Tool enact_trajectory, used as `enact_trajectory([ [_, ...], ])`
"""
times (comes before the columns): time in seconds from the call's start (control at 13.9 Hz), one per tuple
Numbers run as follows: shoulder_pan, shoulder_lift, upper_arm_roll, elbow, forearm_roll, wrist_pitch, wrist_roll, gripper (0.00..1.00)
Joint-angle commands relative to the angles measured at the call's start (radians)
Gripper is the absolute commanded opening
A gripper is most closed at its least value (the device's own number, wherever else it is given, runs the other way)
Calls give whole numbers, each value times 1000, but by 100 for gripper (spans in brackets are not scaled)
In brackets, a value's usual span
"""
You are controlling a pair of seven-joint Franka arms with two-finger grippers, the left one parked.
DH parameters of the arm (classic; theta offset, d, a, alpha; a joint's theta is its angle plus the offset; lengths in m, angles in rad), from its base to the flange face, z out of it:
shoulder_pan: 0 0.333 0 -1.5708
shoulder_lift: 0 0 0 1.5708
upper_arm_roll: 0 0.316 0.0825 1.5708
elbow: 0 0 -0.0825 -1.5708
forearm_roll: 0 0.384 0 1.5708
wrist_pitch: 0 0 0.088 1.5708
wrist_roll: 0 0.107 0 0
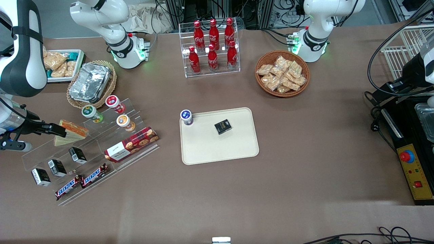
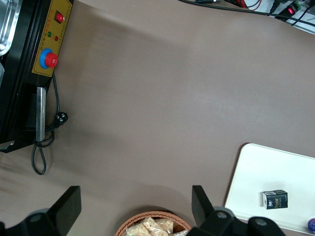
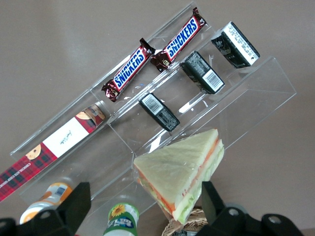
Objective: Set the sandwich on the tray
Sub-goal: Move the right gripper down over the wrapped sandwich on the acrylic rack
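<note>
- Brown cloth covers the whole table (image 1: 305, 176), and the stepped acrylic display stand (image 1: 98, 149) with snacks is at the working arm's end of it.
- I see the sandwich (image 1: 70, 132) resting on an upper step of that stand, beside the small yogurt cups (image 1: 92, 114); on the steps nearer to the front camera are the plaid cookie box (image 1: 131, 144) and the Snickers bars (image 1: 81, 181).
- My gripper (image 3: 147, 209) hangs well above the sandwich (image 3: 182, 172), fingers spread and not touching it.
- I judge the step in hand is the approach for the grasp; nothing is lifted yet.
- The tray (image 1: 237, 149) lies in the middle of the table, well apart from the stand, and it already carries a small black box (image 1: 222, 126) and a blue-lid cup (image 1: 186, 117) at its corner.
- Next I would need to lower and close gently on the soft wedge, then lift it free of the stand before carrying it to a bare part of the tray.
</note>
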Motion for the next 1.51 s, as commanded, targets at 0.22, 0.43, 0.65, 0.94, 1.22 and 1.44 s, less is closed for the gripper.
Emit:
enact_trajectory([
  [0.22,0,16,-4,32,19,-18,-4,100],
  [0.43,-3,5,-4,26,19,-43,-1,100],
  [0.65,-9,-65,-19,8,22,-63,34,100],
  [0.94,-42,-130,-36,-3,33,-95,83,100],
  [1.22,-73,-165,-51,-32,89,-84,239,100],
  [1.44,-73,-180,-50,-87,99,-52,415,100],
])
